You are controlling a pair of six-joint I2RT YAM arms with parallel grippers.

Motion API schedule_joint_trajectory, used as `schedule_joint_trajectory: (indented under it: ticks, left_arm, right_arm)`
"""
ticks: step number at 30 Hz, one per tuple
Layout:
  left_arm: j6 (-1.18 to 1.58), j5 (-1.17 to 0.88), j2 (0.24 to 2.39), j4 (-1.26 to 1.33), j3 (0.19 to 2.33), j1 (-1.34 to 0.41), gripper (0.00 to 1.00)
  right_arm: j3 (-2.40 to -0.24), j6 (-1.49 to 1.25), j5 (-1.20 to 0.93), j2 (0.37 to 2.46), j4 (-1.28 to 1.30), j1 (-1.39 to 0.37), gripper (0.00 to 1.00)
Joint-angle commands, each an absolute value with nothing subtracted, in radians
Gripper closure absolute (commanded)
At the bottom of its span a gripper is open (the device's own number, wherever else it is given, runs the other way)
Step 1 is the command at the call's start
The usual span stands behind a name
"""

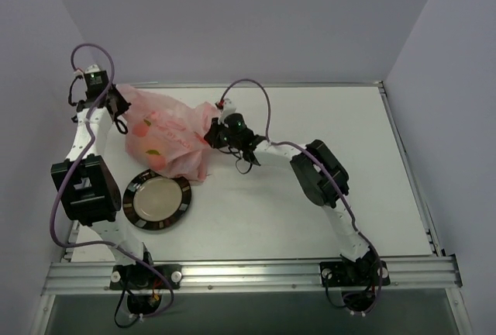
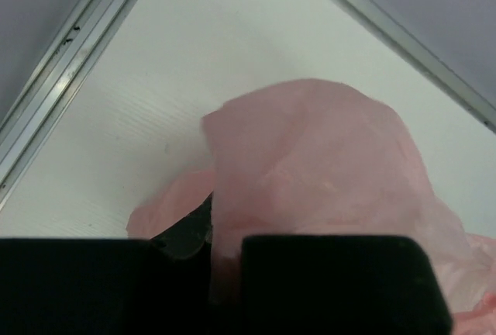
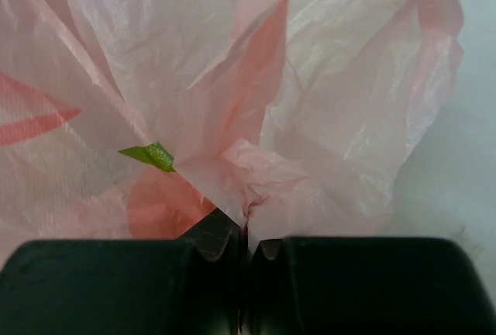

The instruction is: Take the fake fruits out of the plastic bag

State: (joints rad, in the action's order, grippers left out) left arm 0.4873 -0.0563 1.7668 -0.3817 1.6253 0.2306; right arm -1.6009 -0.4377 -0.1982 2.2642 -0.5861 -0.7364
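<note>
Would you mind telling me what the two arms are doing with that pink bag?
Both arms are gripping the plastic bag, which lies just beyond the plate. The left gripper pinches its left side and the right gripper is shut on a bunched fold at its right side. The coloured fruit shapes are printed on the film, and none of the fake fruits is out yet.

A white table (image 1: 256, 219), framed by aluminium rails (image 1: 248, 274), sits boxed in by plain pale lavender walls (image 1: 248, 17) under soft, even light, one rail slanting across ahead of the left fingers (image 2: 333, 281) and white tabletop showing just right of the right fingers (image 3: 372, 281).
</note>
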Motion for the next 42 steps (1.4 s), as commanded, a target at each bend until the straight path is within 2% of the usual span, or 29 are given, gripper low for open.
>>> schedule_joint_trajectory:
  ticks: [1,5,10,13,14,18,20,24,29,33,37,42]
  left_arm:
    - [0.521,-0.020,1.756,-0.295,1.554,0.251,0.98]
    - [0.555,-0.017,1.735,-0.278,1.464,0.275,0.98]
    - [0.590,-0.058,1.709,-0.250,1.396,0.291,0.98]
    - [0.635,-0.145,1.710,-0.230,1.452,0.284,0.98]
    - [0.646,-0.156,1.712,-0.232,1.480,0.279,0.98]
    - [0.676,-0.209,1.723,-0.291,1.705,0.264,0.98]
    - [0.672,-0.209,1.715,-0.317,1.758,0.265,0.98]
    - [0.663,-0.193,1.674,-0.345,1.747,0.282,0.98]
    - [0.667,-0.179,1.649,-0.315,1.556,0.304,0.98]
    - [0.663,-0.167,1.677,-0.282,1.491,0.311,0.98]
    - [0.643,-0.167,1.758,-0.276,1.529,0.308,0.98]
    - [0.621,-0.229,1.876,-0.299,1.702,0.284,0.98]
  right_arm:
    - [-1.493,-0.459,-0.181,2.197,-0.692,-0.790,1.00]
    - [-1.430,-0.462,-0.170,2.186,-0.710,-0.834,1.00]
    - [-1.454,-0.434,-0.134,2.206,-0.689,-0.867,0.99]
    - [-1.615,-0.429,-0.110,2.217,-0.623,-0.804,1.00]
    - [-1.735,-0.431,-0.117,2.227,-0.591,-0.784,1.00]
    - [-1.970,-0.368,-0.095,2.220,-0.430,-0.726,1.00]
    - [-1.996,-0.325,-0.092,2.191,-0.410,-0.724,1.00]
    - [-1.887,-0.331,-0.117,2.142,-0.435,-0.726,1.00]
    - [-1.611,-0.411,-0.141,2.138,-0.537,-0.732,1.00]
    - [-1.450,-0.463,-0.152,2.126,-0.633,-0.750,1.00]
    - [-1.326,-0.489,-0.138,2.080,-0.693,-0.790,1.00]
    - [-1.269,-0.494,-0.081,2.054,-0.718,-0.827,1.00]
